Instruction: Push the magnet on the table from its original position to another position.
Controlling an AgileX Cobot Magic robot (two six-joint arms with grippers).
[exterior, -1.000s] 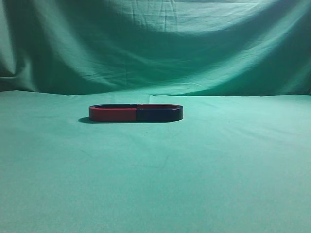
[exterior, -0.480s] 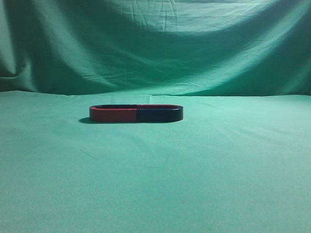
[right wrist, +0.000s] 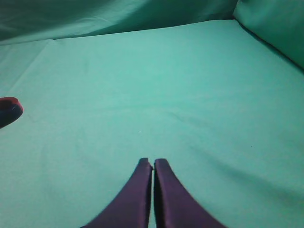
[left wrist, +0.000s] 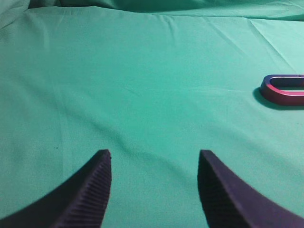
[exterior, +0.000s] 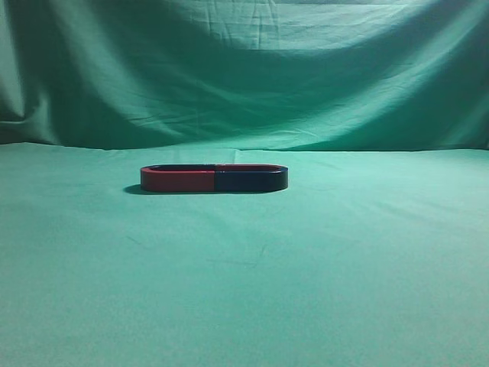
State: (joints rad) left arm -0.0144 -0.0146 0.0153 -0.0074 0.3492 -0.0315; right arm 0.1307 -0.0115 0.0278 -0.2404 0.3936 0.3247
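No shift since the earlier exterior frames: magnet point(exterior: 214, 178) unmoved, flat on the green worktop point(exterior: 244, 290), just 9 o'clock of centre. Near side red at 9 o'clock, dark navy at 3 o'clock. No arm in the exterior view. Left tool point(left wrist: 154, 159) seen only by its wrist camera: spread wide, empty, magnet's curved end point(left wrist: 283, 90) cut off at 3 o'clock. Right tool point(right wrist: 153, 164) pressed closed, empty; blurred magnet tip point(right wrist: 8, 110) clipped at 9 o'clock.
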